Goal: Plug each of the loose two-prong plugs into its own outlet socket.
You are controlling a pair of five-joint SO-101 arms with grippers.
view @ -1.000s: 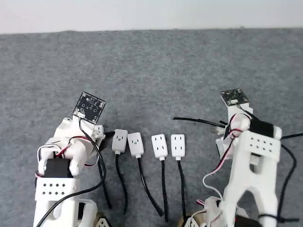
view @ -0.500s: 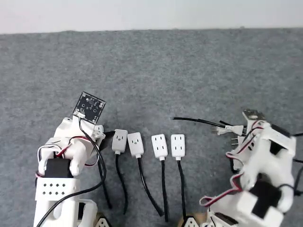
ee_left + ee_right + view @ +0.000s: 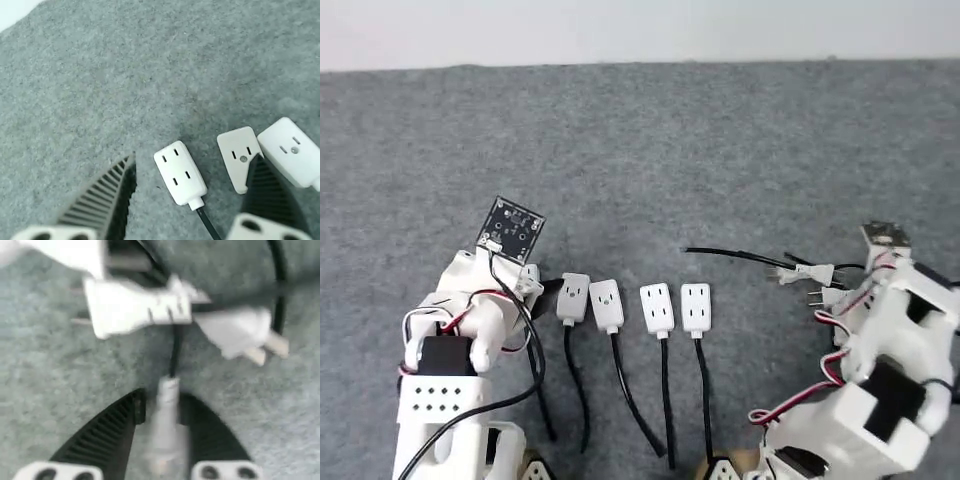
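On the grey table (image 3: 670, 150), lower centre of the high view: four white sockets (image 3: 657, 308) in a row, cords trailing toward the bottom edge, every face bare. At the right of that frame, beside the right arm: loose plugs (image 3: 810, 272) lying on their sides with prongs free, well apart from the row. Left claw (image 3: 192, 167) spread wide and holding nothing, poised over a two-outlet socket (image 3: 180, 172) with two more just beside it. Right claw (image 3: 162, 402) drawn narrow around what looks like a white plug (image 3: 165, 430) on a black cord, though too blurred to be sure; the loose plugs lying just ahead of it on the table. By this showing, nothing plugged in so far: at most a first pick-up under way, with carrying across, lining up prongs with slots and pressing home left to do for every one.
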